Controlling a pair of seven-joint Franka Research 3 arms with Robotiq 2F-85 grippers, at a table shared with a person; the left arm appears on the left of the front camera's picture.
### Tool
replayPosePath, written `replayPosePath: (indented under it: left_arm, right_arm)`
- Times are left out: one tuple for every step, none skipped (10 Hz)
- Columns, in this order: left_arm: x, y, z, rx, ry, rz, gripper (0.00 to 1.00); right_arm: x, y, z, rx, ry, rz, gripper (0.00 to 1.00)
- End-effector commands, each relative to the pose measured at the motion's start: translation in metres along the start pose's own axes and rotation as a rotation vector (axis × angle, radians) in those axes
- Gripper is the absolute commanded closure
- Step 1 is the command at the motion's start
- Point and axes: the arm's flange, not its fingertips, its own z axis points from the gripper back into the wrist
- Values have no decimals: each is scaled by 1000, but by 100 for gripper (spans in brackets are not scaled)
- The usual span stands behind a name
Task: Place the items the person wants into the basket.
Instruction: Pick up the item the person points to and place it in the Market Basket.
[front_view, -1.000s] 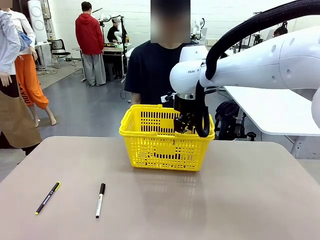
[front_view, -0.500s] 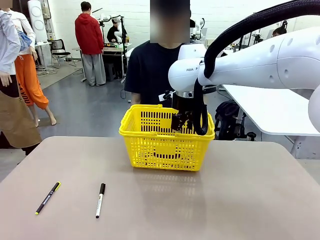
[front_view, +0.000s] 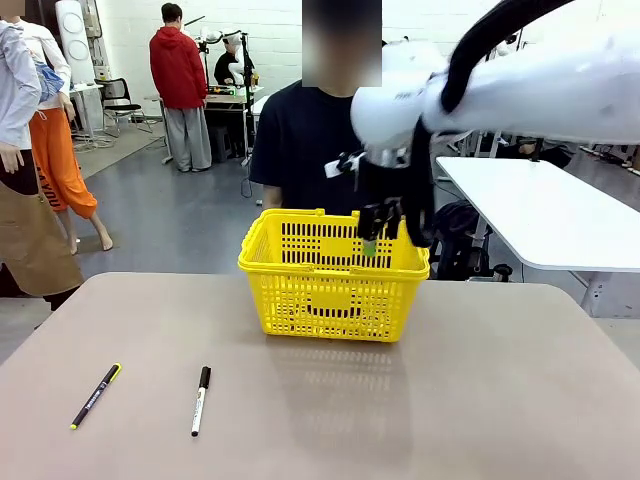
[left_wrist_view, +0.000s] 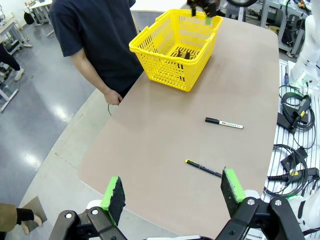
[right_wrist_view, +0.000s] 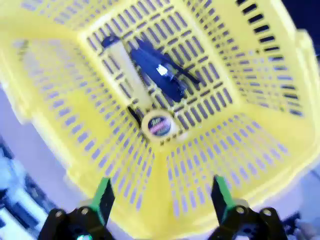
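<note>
The yellow basket (front_view: 330, 300) stands at the table's far middle, in front of the person (front_view: 300, 140) in a black T-shirt. My right gripper (front_view: 375, 238) hangs open just above its far right rim, holding nothing. The right wrist view looks straight down past the right gripper (right_wrist_view: 161, 197) into the basket (right_wrist_view: 225, 140). On its floor lie the utility knife (right_wrist_view: 122, 60), the black stapler (right_wrist_view: 157, 70) and the round yellow tape measure (right_wrist_view: 159, 125). My left gripper (left_wrist_view: 172, 192) is open and empty, high over the table's near left side, far from the basket (left_wrist_view: 155, 65).
Two black pens (front_view: 96, 395) (front_view: 201, 400) lie on the table's near left part. In the left wrist view the pens (left_wrist_view: 223, 123) (left_wrist_view: 203, 168) lie between my left gripper and the basket. Other people stand far behind on the left. A white table stands at the right.
My right gripper has risen out of the basket's top to just above its rim, staying open and empty. The three items stay on the basket floor. The pens have not moved.
</note>
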Motion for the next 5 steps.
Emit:
replayPosePath:
  left_arm:
    - [-1, 0, 1, -3, -24, -21, 0]
    - [-1, 0, 1, -3, -24, -21, 0]
    - [-1, 0, 1, -3, -24, -21, 0]
    - [-1, 0, 1, -3, -24, -21, 0]
    - [-1, 0, 1, -3, -24, -21, 0]
  right_arm:
    - [-124, 19, 35, -56, -90, 7, 0]
    - [-170, 22, 42, -64, -168, -31, 0]
    - [-208, 26, 41, -69, -221, -41, 0]
    - [-235, 25, 36, -66, -254, -54, 0]
    - [-253, 20, 30, -57, -270, -55, 0]
